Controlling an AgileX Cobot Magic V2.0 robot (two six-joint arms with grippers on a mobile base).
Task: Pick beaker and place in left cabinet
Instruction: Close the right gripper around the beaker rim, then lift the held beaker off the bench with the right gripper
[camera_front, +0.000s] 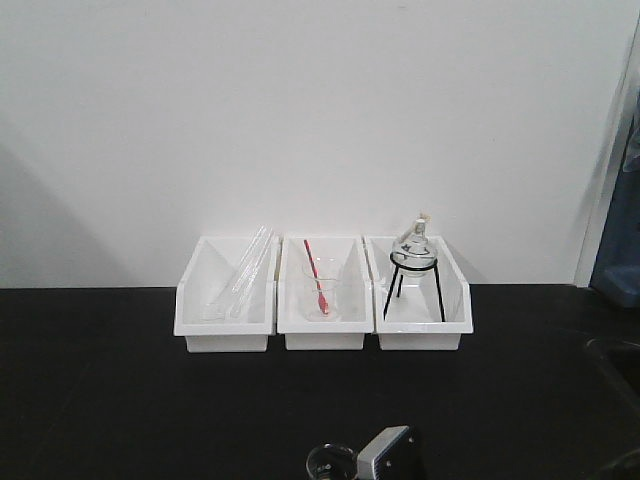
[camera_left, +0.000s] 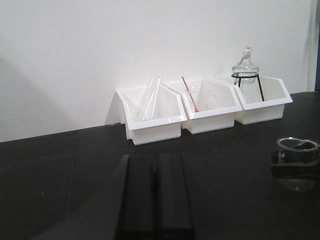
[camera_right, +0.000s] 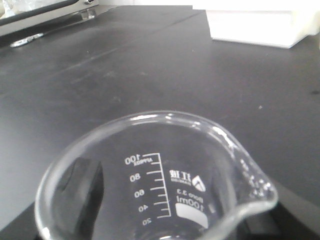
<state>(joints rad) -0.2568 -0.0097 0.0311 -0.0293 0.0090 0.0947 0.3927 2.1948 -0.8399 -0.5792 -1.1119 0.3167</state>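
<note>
clear beaker (camera_right: 165, 192) with white graduations fills the foreground; black benchtop (camera_right: 125, 65), white bin (camera_right: 255, 25) beyond.

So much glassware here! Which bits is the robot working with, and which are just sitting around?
In the job: beaker, held in the right gripper; left cabinet, not in view.
Lying about: white bins, glass tubes, beaker with red stick, flask on black tripod.

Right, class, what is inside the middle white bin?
The middle white bin holds a clear beaker with a red stick leaning in it. Its front wall hides the floor nearest the camera.
</note>
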